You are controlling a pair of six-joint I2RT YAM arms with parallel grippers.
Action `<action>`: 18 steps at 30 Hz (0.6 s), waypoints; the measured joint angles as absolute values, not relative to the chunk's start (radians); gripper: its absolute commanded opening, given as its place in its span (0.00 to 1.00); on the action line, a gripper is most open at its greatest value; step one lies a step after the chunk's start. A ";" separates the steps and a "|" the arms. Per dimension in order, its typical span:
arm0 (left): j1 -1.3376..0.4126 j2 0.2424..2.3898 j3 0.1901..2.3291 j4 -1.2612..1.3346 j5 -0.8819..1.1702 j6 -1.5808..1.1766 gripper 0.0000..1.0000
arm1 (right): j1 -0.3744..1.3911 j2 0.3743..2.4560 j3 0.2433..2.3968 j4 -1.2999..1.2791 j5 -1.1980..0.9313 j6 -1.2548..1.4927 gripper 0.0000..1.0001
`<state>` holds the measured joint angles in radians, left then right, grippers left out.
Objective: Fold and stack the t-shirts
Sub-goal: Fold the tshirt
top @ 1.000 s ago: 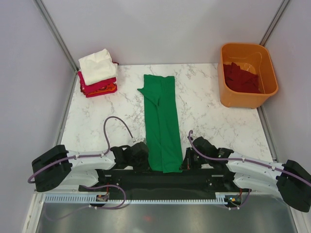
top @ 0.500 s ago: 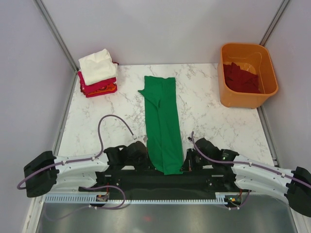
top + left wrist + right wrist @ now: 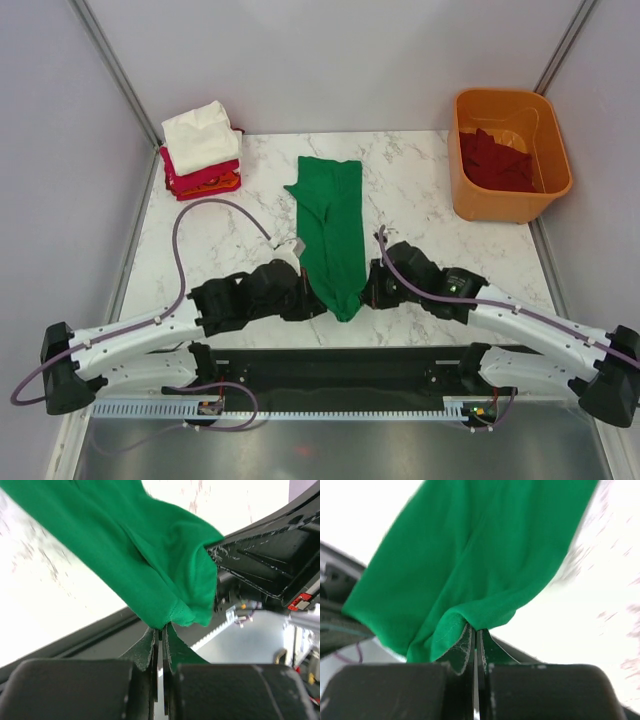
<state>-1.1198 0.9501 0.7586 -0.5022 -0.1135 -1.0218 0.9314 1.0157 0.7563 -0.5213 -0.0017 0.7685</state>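
A bright green t-shirt, folded into a long narrow strip, lies down the middle of the marble table. Its near end is lifted off the table. My left gripper is shut on the near left corner of the green shirt. My right gripper is shut on the near right corner of the green shirt. A stack of folded shirts, cream-white on top of red and orange ones, sits at the back left. A dark maroon shirt lies in the tub.
A rigid orange plastic tub stands at the back right corner. Grey walls close in the table on three sides. A black frame and a white cable rail run along the near edge.
Both grippers have moved away from the near edge toward the middle, carrying the green shirt's near end up and forward. The shirt's visible length has shortened.
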 measured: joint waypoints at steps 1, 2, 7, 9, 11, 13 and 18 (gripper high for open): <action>-1.111 0.972 0.791 -0.515 -0.126 -1.007 0.02 | 0.921 1.039 0.794 -0.529 0.026 0.747 0.00; -1.098 0.994 0.821 -0.524 -0.136 -0.993 0.02 | 0.904 1.063 0.829 -0.541 0.044 0.723 0.00; -0.973 1.077 0.902 -0.553 -0.154 -0.915 0.02 | 0.809 1.209 0.989 -0.564 0.113 0.617 0.00; -0.893 1.109 0.928 -0.559 -0.152 -0.877 0.02 | 0.777 1.266 1.045 -0.569 0.131 0.580 0.00; -0.825 1.145 0.959 -0.569 -0.148 -0.836 0.02 | 0.749 1.317 1.098 -0.572 0.140 0.546 0.00; -0.756 1.196 1.003 -0.577 -0.136 -0.791 0.02 | 0.718 1.369 1.144 -0.569 0.141 0.515 0.00; -0.632 1.341 1.105 -0.571 -0.075 -0.698 0.02 | 0.653 1.517 1.242 -0.554 0.125 0.458 0.00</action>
